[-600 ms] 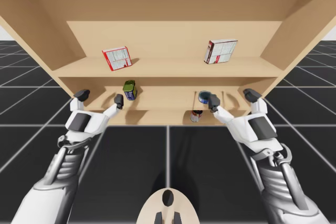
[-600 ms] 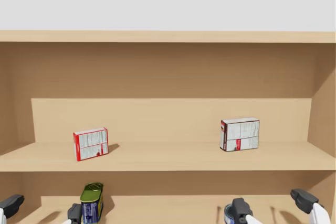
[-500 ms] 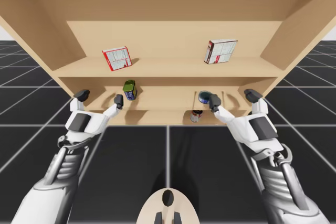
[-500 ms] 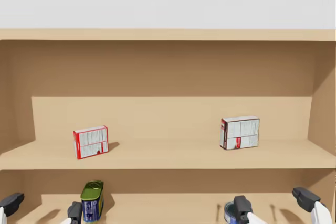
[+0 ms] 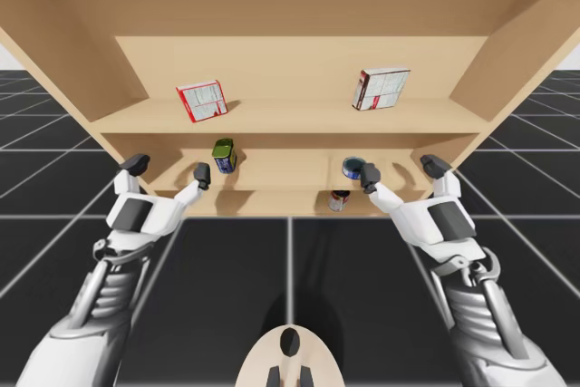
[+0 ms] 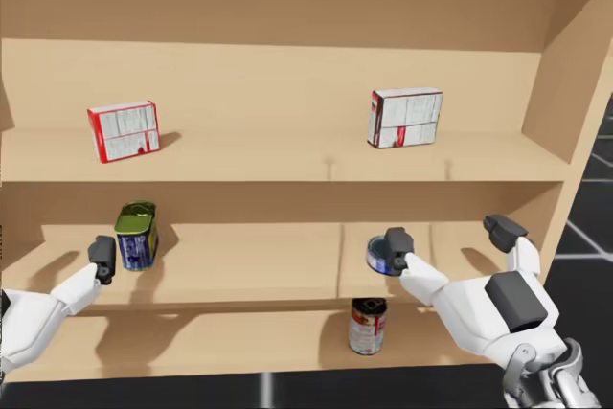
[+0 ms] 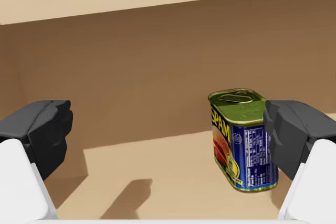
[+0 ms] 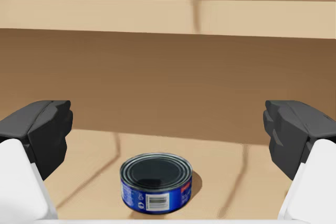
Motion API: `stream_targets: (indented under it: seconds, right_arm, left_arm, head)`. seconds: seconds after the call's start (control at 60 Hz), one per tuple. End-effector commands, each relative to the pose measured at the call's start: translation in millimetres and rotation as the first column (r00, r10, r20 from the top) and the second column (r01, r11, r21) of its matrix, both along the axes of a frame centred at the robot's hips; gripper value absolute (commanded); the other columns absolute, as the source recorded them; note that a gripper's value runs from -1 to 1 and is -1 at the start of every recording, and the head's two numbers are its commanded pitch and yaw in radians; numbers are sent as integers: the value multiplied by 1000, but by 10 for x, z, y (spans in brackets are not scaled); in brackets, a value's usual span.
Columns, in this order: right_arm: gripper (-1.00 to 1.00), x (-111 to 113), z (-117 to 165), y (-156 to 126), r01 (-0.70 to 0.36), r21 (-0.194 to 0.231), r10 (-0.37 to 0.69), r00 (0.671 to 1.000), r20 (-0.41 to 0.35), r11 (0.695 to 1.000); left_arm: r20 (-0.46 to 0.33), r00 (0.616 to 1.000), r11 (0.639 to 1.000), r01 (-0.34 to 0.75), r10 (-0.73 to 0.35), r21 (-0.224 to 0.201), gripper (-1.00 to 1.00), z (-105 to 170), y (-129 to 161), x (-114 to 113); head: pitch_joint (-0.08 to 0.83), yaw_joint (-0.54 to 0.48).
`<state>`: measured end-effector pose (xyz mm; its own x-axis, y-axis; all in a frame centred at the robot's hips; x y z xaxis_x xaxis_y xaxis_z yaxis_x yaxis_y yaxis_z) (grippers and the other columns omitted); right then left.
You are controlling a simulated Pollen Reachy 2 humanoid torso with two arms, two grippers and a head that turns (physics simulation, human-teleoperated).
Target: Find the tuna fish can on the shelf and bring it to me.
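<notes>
Wooden shelf [image 5: 290, 117] across the view, open at the front, with dark tiled floor [image 5: 227, 260] before it. On the top board: red box [image 5: 201, 101] toward the left and white box [image 5: 381, 88] toward the right, both standing, well apart. On the middle board: green-topped tin [image 5: 223, 155] upright at left, low blue can [image 5: 353, 168] at right. On the lowest board, under the low blue can: red can [image 5: 338, 199], upright. Left gripper [image 5: 168, 169] at the middle board's front edge, fingers spread wide, green-topped tin just ahead of the gap, toward the inner finger. Right gripper [image 5: 401, 170] at the same board, spread just as wide, low blue can just ahead, midway between its fingers.
</notes>
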<state>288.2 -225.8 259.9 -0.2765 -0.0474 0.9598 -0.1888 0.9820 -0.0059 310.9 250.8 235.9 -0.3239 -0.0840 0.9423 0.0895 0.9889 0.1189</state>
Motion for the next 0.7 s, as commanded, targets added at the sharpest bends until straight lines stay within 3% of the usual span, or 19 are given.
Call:
stream_targets:
  seconds: [0.017, 0.217, 0.35, 0.483, 0.7]
  right_arm:
    - [-1000, 10, -22, 16, 4, 0, -4, 1000, -3, 1000]
    - [-1000, 21, -32, 21, 6, -3, -6, 1000, -2, 1000]
    - [-1000, 16, -20, 20, 2, 9, -2, 1000, -1, 1000]
    - [-1000, -78, 63, 64, -39, 35, 42, 996, -75, 999]
    - [-1000, -13, 119, 260, -105, 5, 104, 982, -158, 994]
  left_arm:
    - [16, 1000, 1000, 5, -5, 4, -1000, 22, -15, -47]
    - [30, 999, 1000, 10, -10, 5, -1000, 49, -39, -100]
    - [36, 999, 1000, 9, -9, 4, -1000, 56, -36, -101]
    - [34, 999, 1000, 0, 0, -5, -1000, 62, -19, -103]
    - [20, 1000, 1000, -4, 4, -6, -1000, 46, -24, -99]
  head:
    - [342, -148]
    - [414, -255]
    - [434, -267]
    - [429, -254]
    - [431, -257]
